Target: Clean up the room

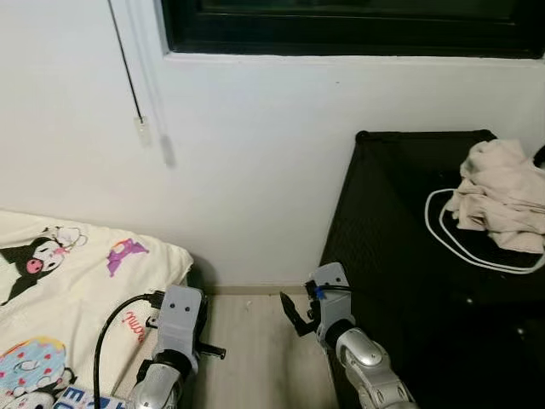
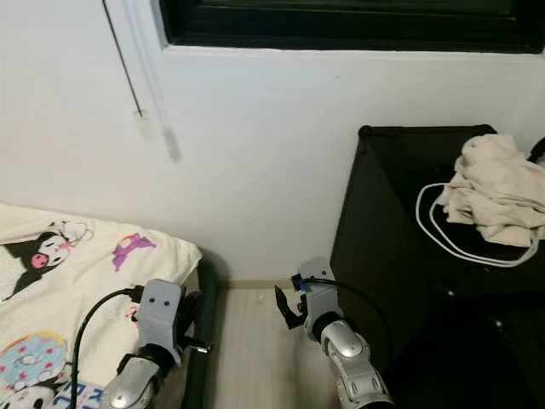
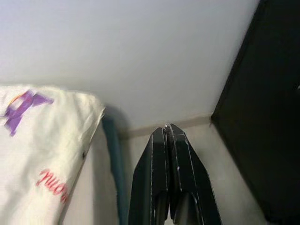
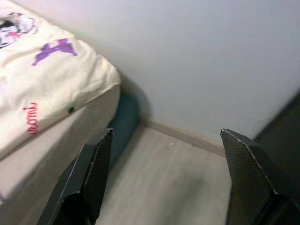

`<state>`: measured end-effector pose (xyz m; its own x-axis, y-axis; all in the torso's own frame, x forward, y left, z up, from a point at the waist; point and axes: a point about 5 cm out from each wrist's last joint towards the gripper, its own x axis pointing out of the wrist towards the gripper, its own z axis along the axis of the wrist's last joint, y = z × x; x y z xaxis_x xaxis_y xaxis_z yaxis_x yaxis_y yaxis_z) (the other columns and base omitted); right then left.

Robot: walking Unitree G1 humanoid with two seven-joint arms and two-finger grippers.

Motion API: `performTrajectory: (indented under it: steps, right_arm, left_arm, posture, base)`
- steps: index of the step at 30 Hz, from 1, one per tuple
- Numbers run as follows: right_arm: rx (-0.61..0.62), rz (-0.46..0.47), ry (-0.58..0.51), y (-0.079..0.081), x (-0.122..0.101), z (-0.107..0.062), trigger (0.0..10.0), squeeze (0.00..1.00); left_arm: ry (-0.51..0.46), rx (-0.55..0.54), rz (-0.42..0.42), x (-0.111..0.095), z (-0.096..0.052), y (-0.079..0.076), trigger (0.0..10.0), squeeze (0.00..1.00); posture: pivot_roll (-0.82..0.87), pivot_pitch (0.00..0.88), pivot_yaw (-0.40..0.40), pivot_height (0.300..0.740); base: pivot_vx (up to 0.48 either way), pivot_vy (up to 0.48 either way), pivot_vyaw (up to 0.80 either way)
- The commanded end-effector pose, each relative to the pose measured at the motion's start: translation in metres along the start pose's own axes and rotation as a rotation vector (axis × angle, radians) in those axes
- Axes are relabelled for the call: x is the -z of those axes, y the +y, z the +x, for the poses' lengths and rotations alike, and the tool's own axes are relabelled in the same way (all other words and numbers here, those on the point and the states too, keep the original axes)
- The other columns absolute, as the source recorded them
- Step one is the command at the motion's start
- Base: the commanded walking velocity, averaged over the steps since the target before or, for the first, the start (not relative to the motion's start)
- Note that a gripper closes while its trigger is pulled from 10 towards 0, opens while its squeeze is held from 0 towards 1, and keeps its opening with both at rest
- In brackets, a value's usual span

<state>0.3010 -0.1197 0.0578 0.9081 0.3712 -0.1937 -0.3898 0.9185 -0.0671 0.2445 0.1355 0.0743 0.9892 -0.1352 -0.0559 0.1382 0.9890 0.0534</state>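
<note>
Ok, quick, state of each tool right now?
Left tool: closed, holding nothing.
Right tool: open, holding nothing.

This is a bedroom in a home. A bed (image 1: 60, 290) with a cartoon blanket (image 1: 77, 256) stands against a white wall (image 1: 255, 153). A window (image 1: 349, 25) sits high on that wall. Beside the bed, across a strip of wood floor (image 1: 264, 349), is a black cabinet (image 1: 400, 256) with crumpled clothes (image 1: 502, 196) on top.
</note>
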Motion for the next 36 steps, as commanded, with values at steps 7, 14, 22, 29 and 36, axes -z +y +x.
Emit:
performTrajectory:
  steps: [7, 14, 22, 29, 36]
  right_arm:
    - [-0.008, -0.003, 0.010, 0.0016, 0.0013, 0.0027, 10.0, 0.00]
    - [-0.001, -0.006, 0.013, -0.0002, 0.0011, 0.0024, 10.0, 0.00]
    - [0.004, -0.007, 0.007, 0.0000, 0.0011, 0.0016, 10.0, 0.00]
    - [0.020, 0.023, -0.001, -0.0021, 0.0004, 0.0015, 10.0, 0.00]
    - [0.025, 0.028, 0.000, -0.0041, 0.0004, 0.0011, 10.0, 0.00]
  left_arm:
    - [0.087, 0.014, 0.018, 0.0165, -0.0045, 0.0004, 10.0, 0.00]
    - [0.088, 0.040, 0.020, 0.0161, -0.0052, -0.0033, 10.0, 0.00]
    - [0.088, 0.045, 0.022, 0.0153, -0.0043, -0.0038, 10.0, 0.00]
    - [0.083, 0.055, 0.047, 0.0143, -0.0046, -0.0054, 10.0, 0.00]
    - [0.083, 0.041, 0.054, 0.0128, -0.0030, -0.0060, 10.0, 0.00]
  posture:
    - [-0.04, 0.118, -0.060, 0.740]
    - [-0.05, 0.120, -0.057, 0.740]
    - [-0.05, 0.121, -0.054, 0.740]
    - [-0.05, 0.123, -0.052, 0.740]
    - [-0.05, 0.127, -0.056, 0.740]
  base:
    - [0.000, 0.000, 0.80]
    - [0.000, 0.000, 0.80]
    - [0.000, 0.000, 0.80]
    - [0.000, 0.000, 0.00]
    - [0.000, -0.158, 0.00]
